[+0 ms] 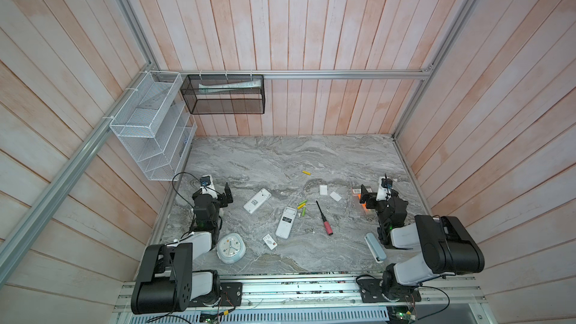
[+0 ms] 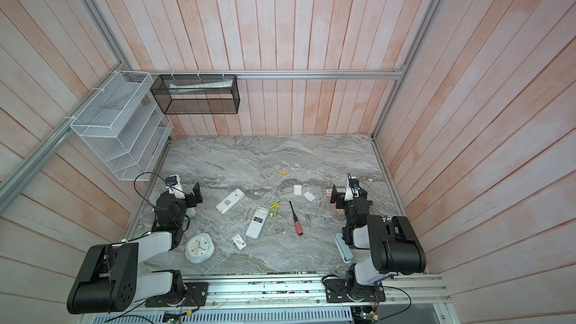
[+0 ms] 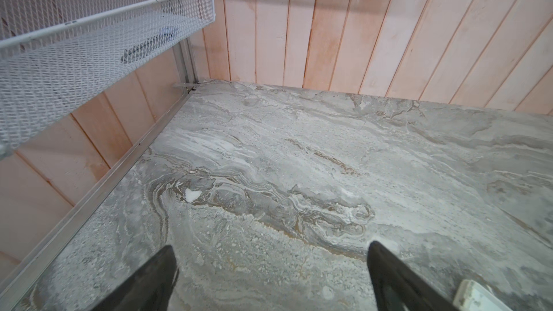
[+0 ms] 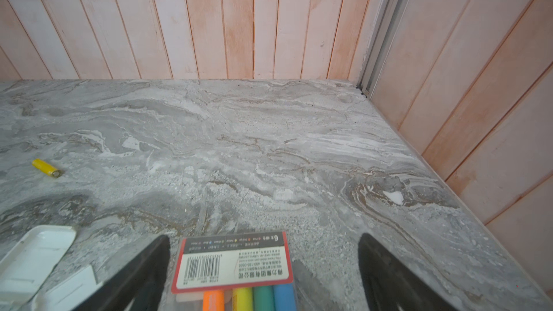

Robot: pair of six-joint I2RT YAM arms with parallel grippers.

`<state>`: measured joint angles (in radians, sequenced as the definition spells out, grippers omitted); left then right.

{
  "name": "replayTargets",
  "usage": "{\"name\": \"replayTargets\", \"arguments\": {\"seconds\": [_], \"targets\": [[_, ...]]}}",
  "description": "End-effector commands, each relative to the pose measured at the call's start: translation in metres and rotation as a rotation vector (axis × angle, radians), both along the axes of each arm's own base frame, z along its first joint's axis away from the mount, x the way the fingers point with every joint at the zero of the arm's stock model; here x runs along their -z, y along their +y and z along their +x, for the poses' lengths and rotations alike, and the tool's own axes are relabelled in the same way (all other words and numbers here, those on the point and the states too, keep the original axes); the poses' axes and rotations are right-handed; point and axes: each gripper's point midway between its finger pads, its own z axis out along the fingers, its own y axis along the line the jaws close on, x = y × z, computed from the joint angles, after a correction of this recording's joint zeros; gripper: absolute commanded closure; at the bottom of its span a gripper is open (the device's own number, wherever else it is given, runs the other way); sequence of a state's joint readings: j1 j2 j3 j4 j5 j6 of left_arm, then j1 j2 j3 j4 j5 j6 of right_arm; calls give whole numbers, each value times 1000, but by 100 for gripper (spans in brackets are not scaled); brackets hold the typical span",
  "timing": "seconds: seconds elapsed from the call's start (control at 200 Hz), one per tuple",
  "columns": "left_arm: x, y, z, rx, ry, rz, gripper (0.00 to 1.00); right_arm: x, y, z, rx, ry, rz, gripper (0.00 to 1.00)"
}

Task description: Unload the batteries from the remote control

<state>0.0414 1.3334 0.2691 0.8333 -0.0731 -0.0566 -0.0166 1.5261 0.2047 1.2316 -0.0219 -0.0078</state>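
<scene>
Two white remotes lie back up mid-table in both top views, one angled and one nearer the front. Three yellow-green batteries lie loose beside the front remote's far end. A further battery lies alone farther back. My left gripper stands open over bare marble, left of the angled remote, whose corner shows in the left wrist view. My right gripper hangs open above a marker pack, holding nothing.
Two white battery covers lie left of the right gripper. A red-handled screwdriver, an alarm clock, a small card and a grey-blue case sit toward the front. A white mesh shelf hangs at the back left.
</scene>
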Motion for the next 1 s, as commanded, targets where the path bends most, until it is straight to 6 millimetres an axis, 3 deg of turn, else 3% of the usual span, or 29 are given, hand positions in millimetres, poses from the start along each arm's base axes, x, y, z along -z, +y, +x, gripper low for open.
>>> {"name": "replayTargets", "arguments": {"seconds": [0.0, 0.125, 0.855, 0.915, 0.965, 0.995], "targets": [[-21, -5, 10, 36, -125, -14, 0, -10, -14, 9, 76, -20, 17, 2], [0, -6, 19, 44, -95, -14, 0, -10, -16, 9, 81, -19, 20, 2], [0, -8, 19, 54, -93, -3, 0, -9, -16, 9, 80, -13, 19, 2], [0, -15, 21, 78, -87, 17, 0, -12, -4, 8, 3, -27, 6, 2], [1, -44, 19, 257, -85, 47, 0, -14, 14, 0, -131, -51, -12, 2], [0, -46, 15, 282, -96, 43, 0, -14, 18, -2, -153, -56, -13, 2]]}}
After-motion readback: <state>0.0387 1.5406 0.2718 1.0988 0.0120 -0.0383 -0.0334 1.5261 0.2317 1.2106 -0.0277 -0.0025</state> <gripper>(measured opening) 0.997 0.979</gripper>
